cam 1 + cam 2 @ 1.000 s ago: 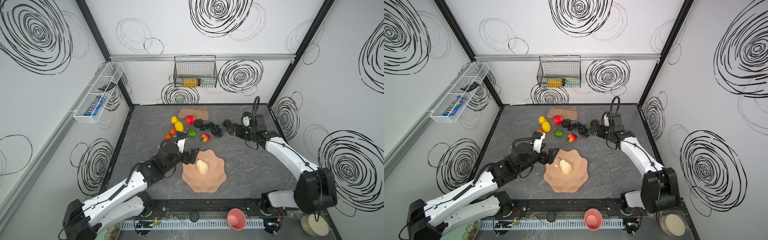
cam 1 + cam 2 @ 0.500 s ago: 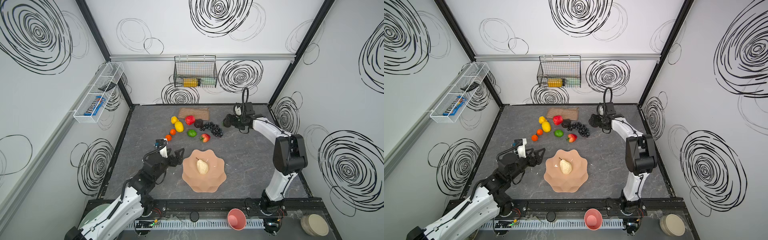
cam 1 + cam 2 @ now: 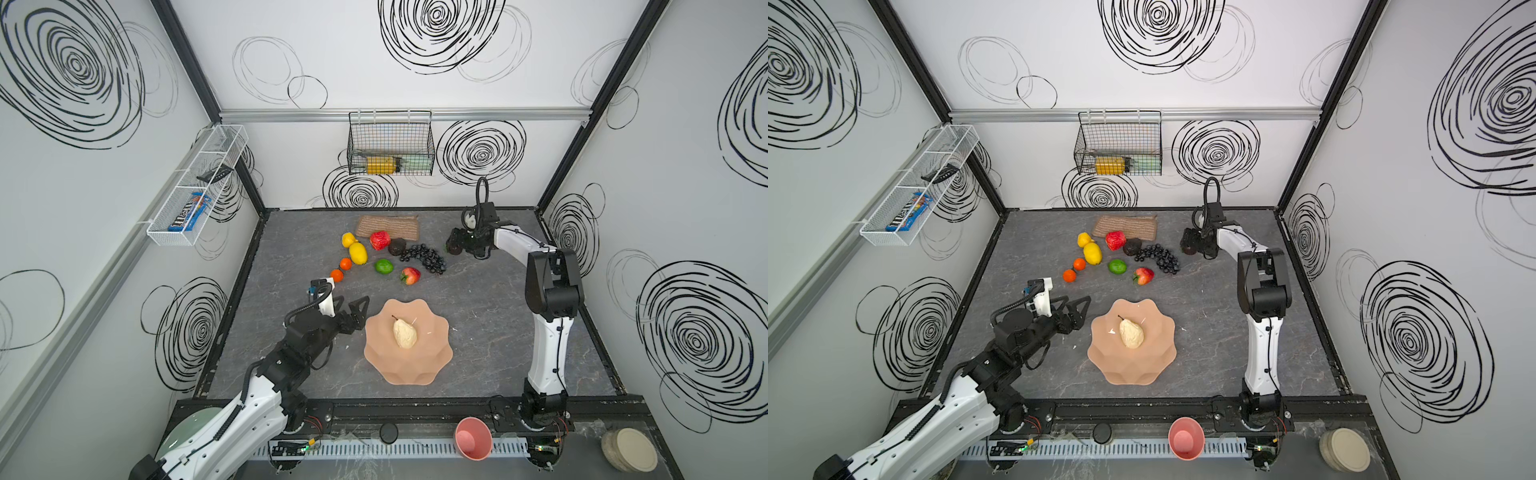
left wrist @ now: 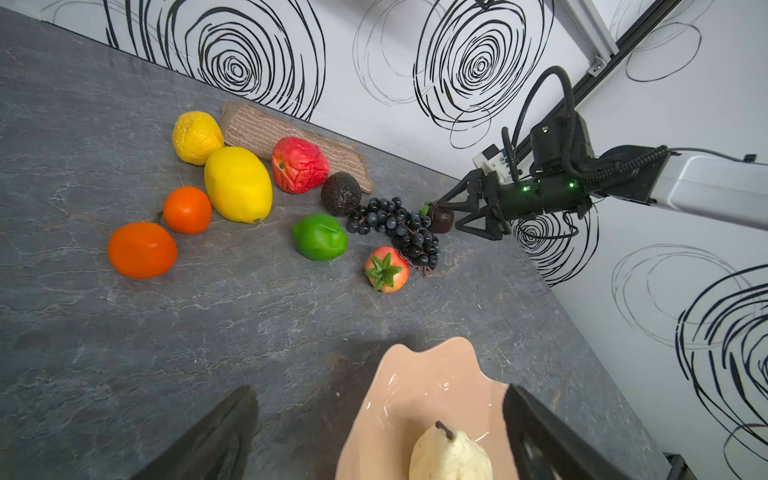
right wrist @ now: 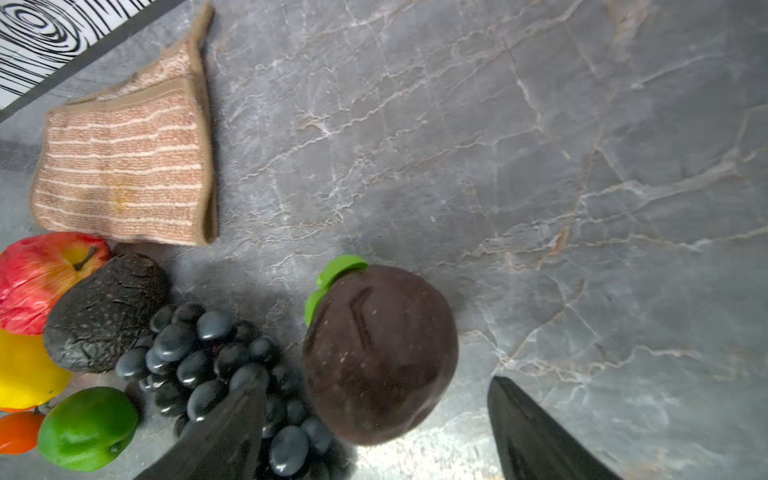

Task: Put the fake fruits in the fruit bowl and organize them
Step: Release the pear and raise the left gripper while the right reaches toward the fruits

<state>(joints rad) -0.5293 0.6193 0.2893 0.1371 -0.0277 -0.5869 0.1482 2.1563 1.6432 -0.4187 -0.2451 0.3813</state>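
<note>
Right gripper is spread wide around the dark fruit, far right. One finger sits by the grape bunch and might squeeze grapes too. The fruit bowl waits near, in the middle.

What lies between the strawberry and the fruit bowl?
Nothing: that stretch of grey table is bare between the strawberry and the fruit bowl, which holds only the pear. Both top views and the left wrist view show it.
</note>
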